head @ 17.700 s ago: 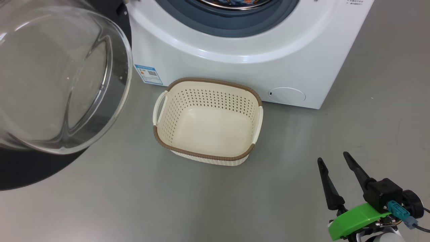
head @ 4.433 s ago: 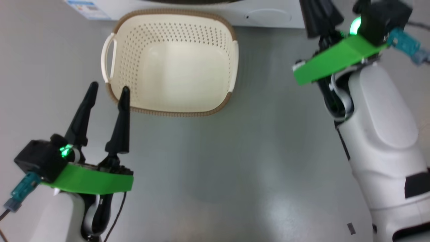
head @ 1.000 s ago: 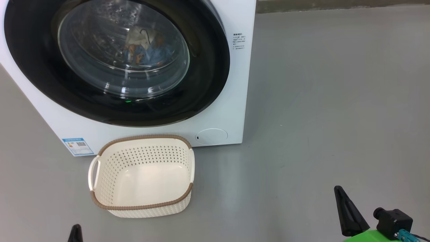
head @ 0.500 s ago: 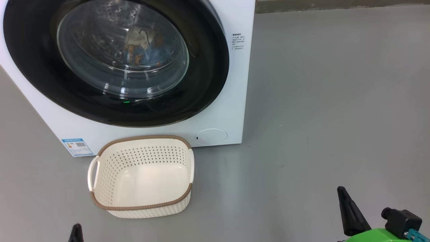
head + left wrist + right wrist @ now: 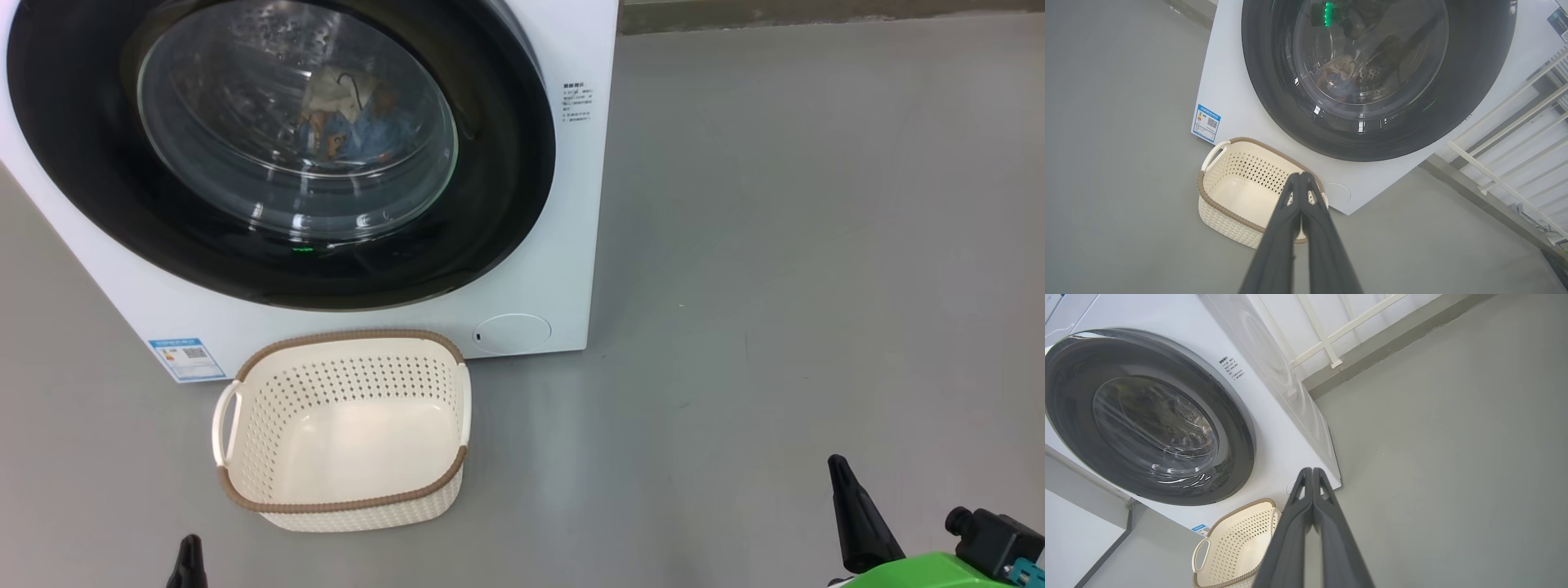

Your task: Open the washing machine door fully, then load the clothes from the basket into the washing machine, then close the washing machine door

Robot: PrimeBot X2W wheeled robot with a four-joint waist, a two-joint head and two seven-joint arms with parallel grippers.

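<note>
Holds left fingers (image 5: pixel 1282 228) pressed tip to tip, empty; right fingers (image 5: pixel 1294 531) likewise. Finds the basket (image 5: pixel 1224 220) near, beyond the left tips, standing on the grey floor (image 5: pixel 1118 163). Sees, farther ahead, the washing machine door (image 5: pixel 1380 139) shut against the washing machine (image 5: pixel 1224 81), the clothes (image 5: pixel 1339 79) behind its glass.

bright even light, glossy door (image 5: pixel 277 155) glare
</note>
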